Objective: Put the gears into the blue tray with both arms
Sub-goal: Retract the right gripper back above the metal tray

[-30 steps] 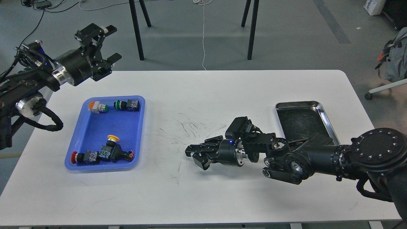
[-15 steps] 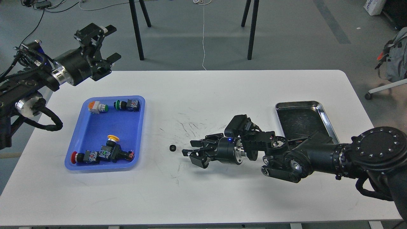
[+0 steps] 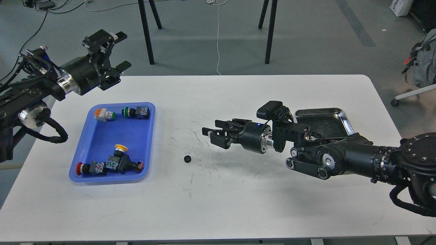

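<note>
Your right end effector (image 3: pixel 214 134) has lifted up and back toward the silver tray (image 3: pixel 344 117) within the last second, fingers apart and empty, uncovering one gear (image 3: pixel 187 159) on the bare tabletop (image 3: pixel 238 204). That gear lies between the right end effector and the blue tray (image 3: pixel 102 136), near the tray's right rim but outside it, so it is not yet placed. Your left end effector (image 3: pixel 114 51) hangs spread above the tabletop's far left edge.

Faint white lettering is seen on the left gripper (image 3: pixel 114 51) body, too small to be read. Blue print, perhaps letters, is cut off on a white bag (image 3: pixel 400 6).
</note>
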You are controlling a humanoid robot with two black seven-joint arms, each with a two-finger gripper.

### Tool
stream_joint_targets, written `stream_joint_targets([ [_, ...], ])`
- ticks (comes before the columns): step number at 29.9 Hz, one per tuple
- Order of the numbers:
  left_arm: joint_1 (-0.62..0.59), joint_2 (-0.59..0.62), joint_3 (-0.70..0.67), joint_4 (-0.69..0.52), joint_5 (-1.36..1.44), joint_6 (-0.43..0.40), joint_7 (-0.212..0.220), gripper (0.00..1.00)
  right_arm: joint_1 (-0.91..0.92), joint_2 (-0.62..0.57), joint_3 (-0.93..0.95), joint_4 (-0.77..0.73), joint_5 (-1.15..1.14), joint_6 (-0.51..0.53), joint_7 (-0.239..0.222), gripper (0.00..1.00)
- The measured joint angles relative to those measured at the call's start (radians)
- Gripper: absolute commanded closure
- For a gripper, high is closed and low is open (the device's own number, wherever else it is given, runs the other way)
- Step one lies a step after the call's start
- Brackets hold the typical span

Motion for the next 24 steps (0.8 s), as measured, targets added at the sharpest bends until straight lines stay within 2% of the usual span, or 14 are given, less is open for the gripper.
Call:
stream_joint_targets([
  [10,0.003,-0.005,0.049,-0.022,0.011,0.0,0.0,0.0,0.002,-0.124,0.13,0.001,0.233,0.066,0.0,0.31],
  [18,0.003,-0.004,0.051,-0.109,0.1,0.0,0.0,0.0,-0.008,-0.235,0.244,-0.001,0.371,0.119,0.0,0.3],
  [24,-0.001,0.03,0.051,-0.227,0.19,0.0,0.0,0.0,-0.013,-0.291,0.282,-0.007,0.471,0.127,0.0,0.23],
])
